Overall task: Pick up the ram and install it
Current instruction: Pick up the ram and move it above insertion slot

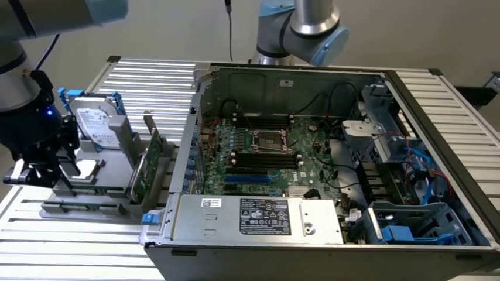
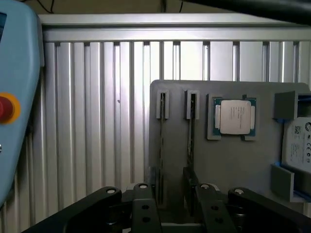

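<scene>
Worktop (image 1: 149, 76): a slatted metal surface is spread under the claw, and everything else is carried on it.
Computer case (image 1: 297, 69): it lies opened, well apart from the claw, toward the exterior view's right; the black memory slots (image 1: 266, 159) on its board are exposed.
Gray holder (image 2: 228, 165): it is set directly beneath the claw, beside the case, and the loose parts are kept in it.
Hard drive (image 1: 98, 126): it is stood upright in the holder, just beside the claw, on the case side.
Expansion card (image 1: 149, 164): it is held on edge further from the claw, between the hard drive and the case.
Claw (image 2: 174, 194): it is released, its fingers are partly open and nothing is grasped; it is poised low over the holder's slotted end.
Processor (image 2: 235, 116): it is seated flat in its pocket, near the claw, between the slots and the hard drive.
Ram (image 2: 192, 141): a thin stick is seen edge-on in a holder slot, and a second stick (image 2: 162, 141) is held in the neighbouring slot.
Ram to claw: the ram lies just ahead of the fingertips. Its long axis runs along the gap between the fingers, so its flat sides are judged to face the pads. The left of the two sticks in the wrist view is more nearly centred.
</scene>
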Available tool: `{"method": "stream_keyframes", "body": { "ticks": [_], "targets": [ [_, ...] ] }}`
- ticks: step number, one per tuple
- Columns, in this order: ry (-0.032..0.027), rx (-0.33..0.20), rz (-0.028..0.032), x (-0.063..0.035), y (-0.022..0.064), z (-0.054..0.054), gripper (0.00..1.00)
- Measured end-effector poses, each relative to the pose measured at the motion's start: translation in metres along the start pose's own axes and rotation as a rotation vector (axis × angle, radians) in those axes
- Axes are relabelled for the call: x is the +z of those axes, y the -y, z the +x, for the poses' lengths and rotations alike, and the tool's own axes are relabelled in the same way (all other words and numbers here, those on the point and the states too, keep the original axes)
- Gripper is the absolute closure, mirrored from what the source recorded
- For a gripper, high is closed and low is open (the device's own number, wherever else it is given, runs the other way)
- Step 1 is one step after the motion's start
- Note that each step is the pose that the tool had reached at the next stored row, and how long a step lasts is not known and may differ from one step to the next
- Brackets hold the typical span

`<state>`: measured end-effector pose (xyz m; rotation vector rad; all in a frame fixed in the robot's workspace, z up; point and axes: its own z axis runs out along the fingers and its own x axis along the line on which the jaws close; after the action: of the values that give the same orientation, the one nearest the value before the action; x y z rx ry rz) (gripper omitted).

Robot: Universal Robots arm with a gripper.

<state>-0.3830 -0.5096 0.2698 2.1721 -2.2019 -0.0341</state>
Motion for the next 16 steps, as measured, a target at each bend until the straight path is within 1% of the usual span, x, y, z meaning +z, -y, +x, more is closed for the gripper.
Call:
{"method": "stream_keyframes", "body": {
  "ticks": [16],
  "targets": [
    [-0.0001,-0.002,0.0003,0.0293,0.0008,0.007,0.64]
  ]
}}
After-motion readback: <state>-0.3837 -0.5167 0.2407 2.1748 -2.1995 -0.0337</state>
